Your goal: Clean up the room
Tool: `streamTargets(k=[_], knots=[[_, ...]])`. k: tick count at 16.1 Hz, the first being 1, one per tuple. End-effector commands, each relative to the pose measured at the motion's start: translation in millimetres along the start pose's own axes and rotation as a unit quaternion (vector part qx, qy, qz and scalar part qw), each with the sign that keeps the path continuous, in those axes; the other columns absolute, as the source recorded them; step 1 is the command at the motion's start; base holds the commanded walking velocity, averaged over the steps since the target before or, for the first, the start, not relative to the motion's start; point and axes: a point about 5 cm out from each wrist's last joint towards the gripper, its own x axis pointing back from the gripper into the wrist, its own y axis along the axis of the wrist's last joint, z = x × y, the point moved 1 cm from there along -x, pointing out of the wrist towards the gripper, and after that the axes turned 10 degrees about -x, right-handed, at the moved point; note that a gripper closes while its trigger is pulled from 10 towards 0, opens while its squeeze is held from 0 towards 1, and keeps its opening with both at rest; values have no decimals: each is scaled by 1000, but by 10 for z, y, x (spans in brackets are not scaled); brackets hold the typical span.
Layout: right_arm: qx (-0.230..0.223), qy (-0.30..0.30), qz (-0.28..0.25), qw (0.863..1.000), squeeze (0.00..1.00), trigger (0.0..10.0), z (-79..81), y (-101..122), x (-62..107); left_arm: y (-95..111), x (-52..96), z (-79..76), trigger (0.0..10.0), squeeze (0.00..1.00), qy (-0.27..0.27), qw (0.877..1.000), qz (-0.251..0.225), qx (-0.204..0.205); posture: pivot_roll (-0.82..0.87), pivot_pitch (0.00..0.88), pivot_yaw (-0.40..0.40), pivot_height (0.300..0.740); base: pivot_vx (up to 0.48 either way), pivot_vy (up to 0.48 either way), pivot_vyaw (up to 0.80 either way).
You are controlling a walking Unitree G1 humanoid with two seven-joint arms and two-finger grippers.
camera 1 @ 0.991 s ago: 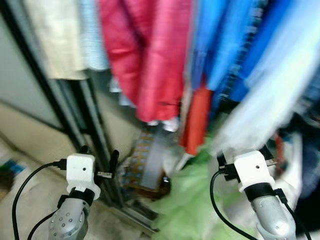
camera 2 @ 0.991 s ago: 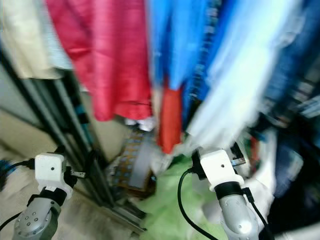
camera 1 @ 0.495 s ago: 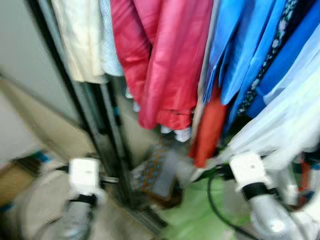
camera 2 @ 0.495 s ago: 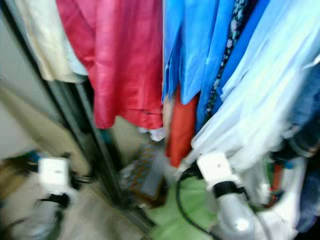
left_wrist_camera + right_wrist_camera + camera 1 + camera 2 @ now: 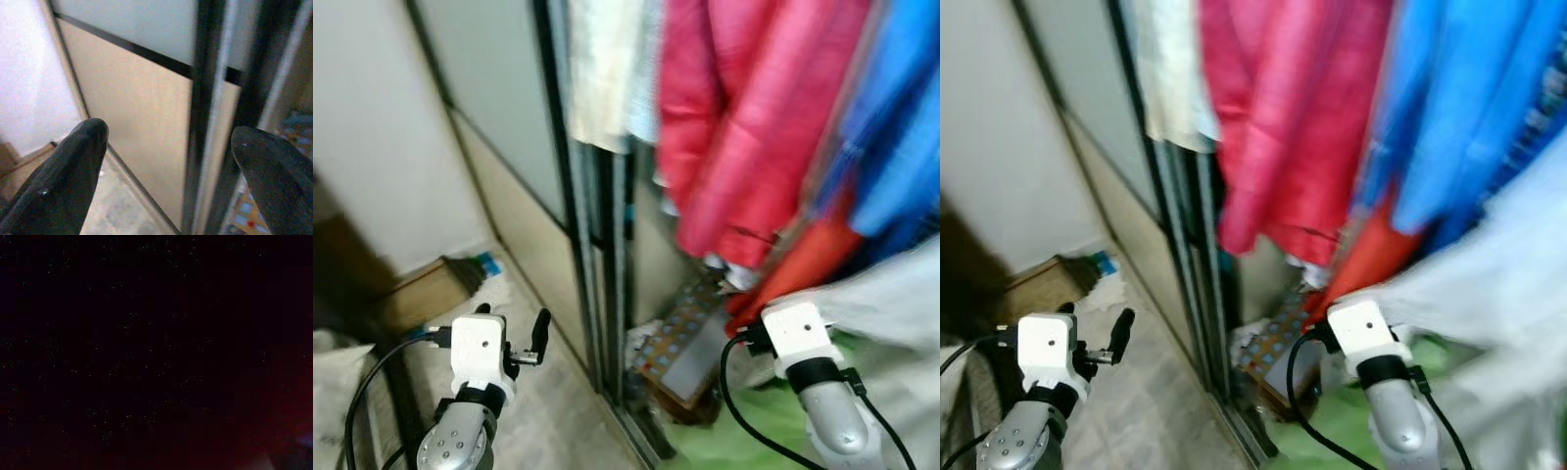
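Head views, blurred: left gripper [image 5: 514, 328] raised before the sliding wardrobe door [image 5: 499, 147], fingers apart and empty; hanging red garment [image 5: 744, 127] and blue garments [image 5: 1469, 117] up and right of it; patterned box [image 5: 680, 352] low between the arms. Right gripper's wrist [image 5: 793, 338] in plain view, its tip hidden in the hanging clothes; fingers impossible to tell. Left wrist view: spread fingertips [image 5: 73, 161] framing the door's dark frame [image 5: 205, 117]. Right wrist view: near black. Risk, likely: cloth snagging the right arm, dragging garments down.
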Motion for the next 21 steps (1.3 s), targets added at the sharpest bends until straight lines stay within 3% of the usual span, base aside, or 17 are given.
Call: streamTargets(k=[1,6,17,21], knots=[[-5,9,-8,1000,0,10000,33,37,-3,-10,32,24,10000,0,3,1000,4,-6,-25,9,-30,740,0,0,800],[-10,25,10,1000,0,10000,21,-9,140,-73,115,59,10000,0,13,999,13,-40,-21,11,-34,740,0,0,320],[-36,50,24,998,0,10000,83,-61,143,-97,83,22,10000,0,2,999,11,-43,-18,7,-36,740,0,0,799],[-38,50,28,998,0,10000,87,-93,143,-103,80,26,10000,0,1,999,12,-39,-20,7,-35,740,0,0,0]])
